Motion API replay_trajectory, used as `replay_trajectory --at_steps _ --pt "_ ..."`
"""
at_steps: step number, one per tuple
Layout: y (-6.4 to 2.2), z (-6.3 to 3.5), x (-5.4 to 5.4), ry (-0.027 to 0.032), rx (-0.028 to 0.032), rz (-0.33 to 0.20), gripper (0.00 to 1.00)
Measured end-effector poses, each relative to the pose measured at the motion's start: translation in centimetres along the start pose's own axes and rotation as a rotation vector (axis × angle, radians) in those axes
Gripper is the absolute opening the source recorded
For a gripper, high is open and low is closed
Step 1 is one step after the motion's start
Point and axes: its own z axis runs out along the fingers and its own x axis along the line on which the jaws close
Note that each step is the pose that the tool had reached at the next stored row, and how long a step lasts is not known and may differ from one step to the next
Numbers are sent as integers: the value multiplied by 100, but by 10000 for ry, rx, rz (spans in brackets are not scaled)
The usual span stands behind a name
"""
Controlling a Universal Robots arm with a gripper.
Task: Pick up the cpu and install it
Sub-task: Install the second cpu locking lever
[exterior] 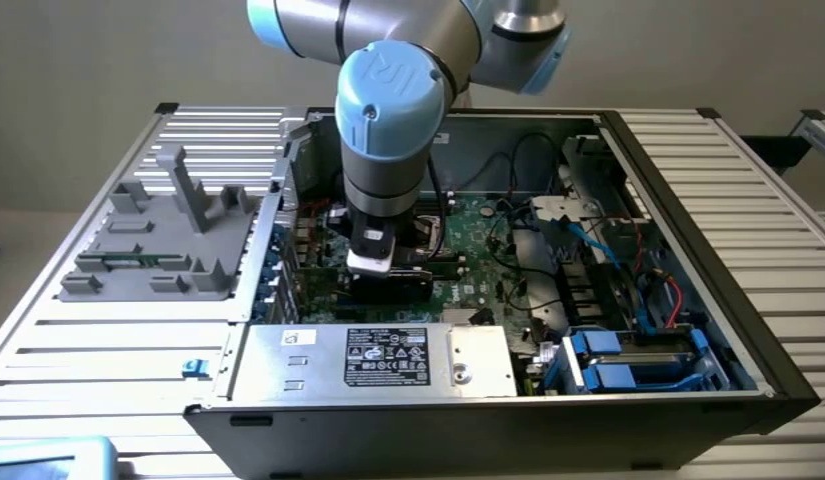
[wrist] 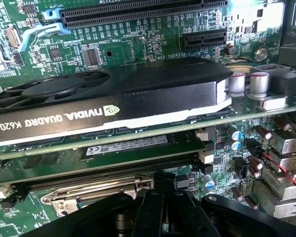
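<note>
gripper [wrist: 160,197] down inside open pc case [exterior: 732,330], low over motherboard [wrist: 138,44] by metal-framed socket [wrist: 96,195], clenched shut per fingers [wrist: 160,212] together. cpu not discernible; not gripped, fingers shut on nothing. graphics card [wrist: 108,96] seated in slot just beside, crowds approach. grey fixture [exterior: 165,240] sits outside case, exterior view's left.

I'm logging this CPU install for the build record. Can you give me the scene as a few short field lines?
setting: open computer case on a slatted table
gripper: shut, low over the motherboard, at the metal socket frame
cpu: not held
graphics card: black, seated in a slot beside the gripper
power supply: at the case's near edge
grey fixture: on the table at the exterior view's left
</note>
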Motion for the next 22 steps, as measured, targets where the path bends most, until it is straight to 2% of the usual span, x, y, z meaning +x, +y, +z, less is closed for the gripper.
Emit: replay_trajectory --at_steps 9,22 --pt "6 -1 1 -4 26 -1 11" --pt "19 -7 -6 -5 31 -2 11"
